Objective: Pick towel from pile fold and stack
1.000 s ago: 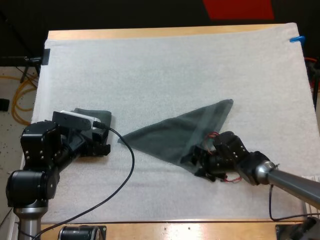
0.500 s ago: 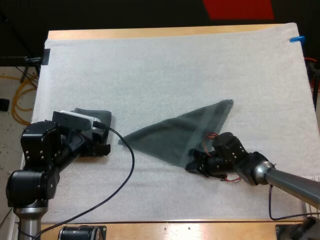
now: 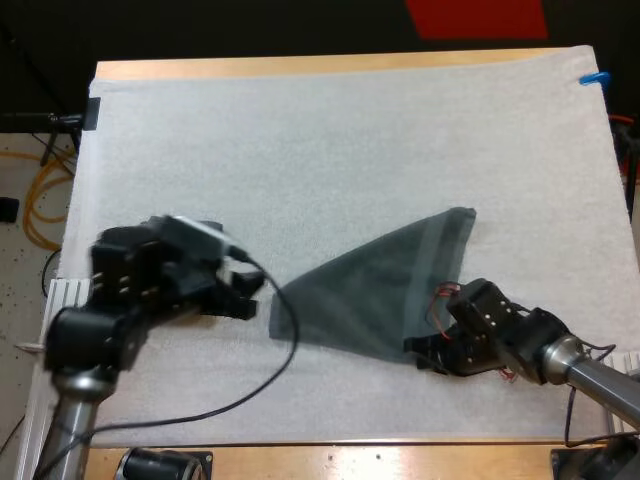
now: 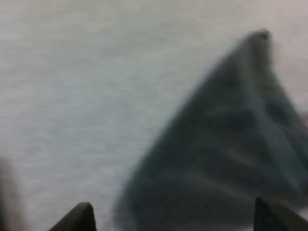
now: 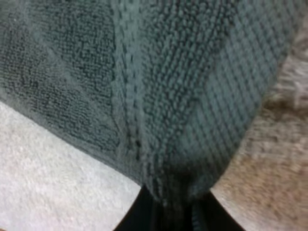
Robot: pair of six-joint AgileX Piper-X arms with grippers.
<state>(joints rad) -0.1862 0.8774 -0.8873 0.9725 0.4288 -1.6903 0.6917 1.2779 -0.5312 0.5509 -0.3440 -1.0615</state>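
The right gripper (image 3: 428,350) is clenched on the near corner of the towel (image 3: 385,285). In the right wrist view the stitched hem runs straight down into the pinch, and only a small bite of cloth sits between the two black fingers. From that pinch the towel spreads away over the white mat (image 3: 330,130) as a flat triangle. One point reaches up and beyond the right gripper, and the other stretches across toward the left gripper (image 3: 250,296).

The left gripper is released and grasps nothing. Its fingers stand wide apart, and the towel's pointed end lies well below them. They do not touch the cloth.

The likely trouble is the right-hand hold. It takes so little of the corner that a sideways tug could pull the hem out, and the towel would then drop crooked. The left side has its own risk. If it shuts short of the point, it closes on mat pile or on air. If it bites too deep, it bunches the cloth. Either fault would skew the fold. A pull from the right before the left has hold would drag the whole towel.
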